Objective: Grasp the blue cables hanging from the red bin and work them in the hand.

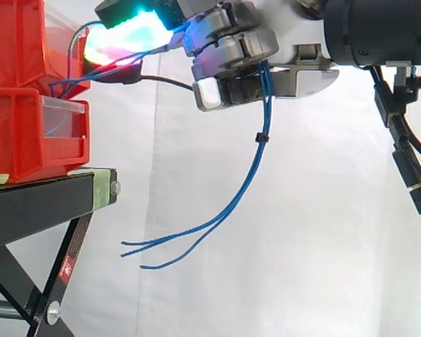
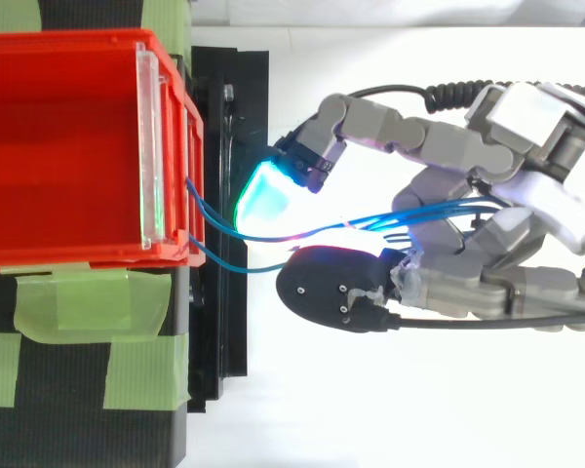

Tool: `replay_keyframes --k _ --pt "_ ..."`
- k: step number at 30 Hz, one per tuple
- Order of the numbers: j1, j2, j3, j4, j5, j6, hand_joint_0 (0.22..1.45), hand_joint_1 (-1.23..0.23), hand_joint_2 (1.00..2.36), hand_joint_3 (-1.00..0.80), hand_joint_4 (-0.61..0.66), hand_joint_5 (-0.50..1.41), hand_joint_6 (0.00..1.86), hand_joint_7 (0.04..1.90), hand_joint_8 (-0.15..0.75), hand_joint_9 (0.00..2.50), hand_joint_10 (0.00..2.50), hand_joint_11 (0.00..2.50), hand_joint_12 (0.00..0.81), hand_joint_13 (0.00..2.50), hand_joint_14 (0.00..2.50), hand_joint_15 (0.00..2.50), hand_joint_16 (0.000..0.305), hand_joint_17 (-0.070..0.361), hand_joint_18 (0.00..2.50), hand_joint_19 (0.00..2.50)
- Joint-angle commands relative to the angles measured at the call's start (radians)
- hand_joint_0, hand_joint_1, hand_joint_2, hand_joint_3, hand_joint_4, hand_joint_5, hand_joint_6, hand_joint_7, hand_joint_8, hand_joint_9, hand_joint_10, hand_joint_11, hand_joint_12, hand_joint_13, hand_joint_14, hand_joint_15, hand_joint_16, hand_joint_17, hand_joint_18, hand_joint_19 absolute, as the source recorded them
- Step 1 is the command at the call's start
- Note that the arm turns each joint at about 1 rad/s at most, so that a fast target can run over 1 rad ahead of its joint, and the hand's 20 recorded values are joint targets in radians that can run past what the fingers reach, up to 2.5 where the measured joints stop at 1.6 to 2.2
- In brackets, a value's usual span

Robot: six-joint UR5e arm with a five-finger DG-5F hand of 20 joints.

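- The hand (image 1: 231,56) was clenched round the blue cables (image 1: 255,165), which passed between its curled fingers, near the red bin but apart from it.
- Below the hand the cables hung free. A small black tie (image 1: 261,138) bound them, and their loose ends spread apart in the air.
- One glowing fingertip (image 2: 268,200) reached toward the red bin (image 2: 78,255), close to its front.
- From that front the cables ran across the gap to the hand, above the black stand (image 1: 42,200).
- How the cables were fixed inside the bin was not clear. A strong pull could perhaps tear them out or shift the bin, and a loose grip would let them slip.
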Motion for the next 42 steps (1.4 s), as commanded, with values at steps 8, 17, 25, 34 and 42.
replay_keyframes --k 8,17,25,34,42 --pt "0.001 0.000 -0.001 -0.024 0.000 0.079 1.12 -0.74 1.21 0.52 0.21 0.21 0.23 1.32 0.350 1.60 2.50 2.50 0.470 1.75 2.50 1.46 0.186 0.139 2.48 0.56" --pt "0.002 0.000 0.001 -0.034 0.000 0.122 1.25 -0.74 1.10 0.54 0.16 0.17 0.41 1.23 0.350 1.60 2.50 2.50 0.470 1.75 2.50 1.46 0.186 0.139 2.48 0.56" --pt "0.002 0.000 0.001 -0.034 0.000 0.131 1.34 -0.71 1.00 0.58 0.14 0.27 0.27 1.30 0.350 1.60 2.50 2.50 0.470 1.75 2.50 1.46 0.186 0.139 2.48 0.56" --pt "0.002 0.000 0.001 -0.034 0.002 0.133 1.26 -0.70 1.01 0.47 0.19 0.30 0.18 1.33 0.350 1.60 2.50 2.50 0.470 1.75 2.50 1.46 0.186 0.139 2.48 0.56" --pt "0.002 0.000 0.001 -0.034 0.002 0.139 1.36 -0.70 1.01 0.57 0.17 0.36 0.34 1.34 0.350 1.60 2.50 2.50 0.470 1.75 2.50 1.46 0.186 0.139 2.48 0.56"
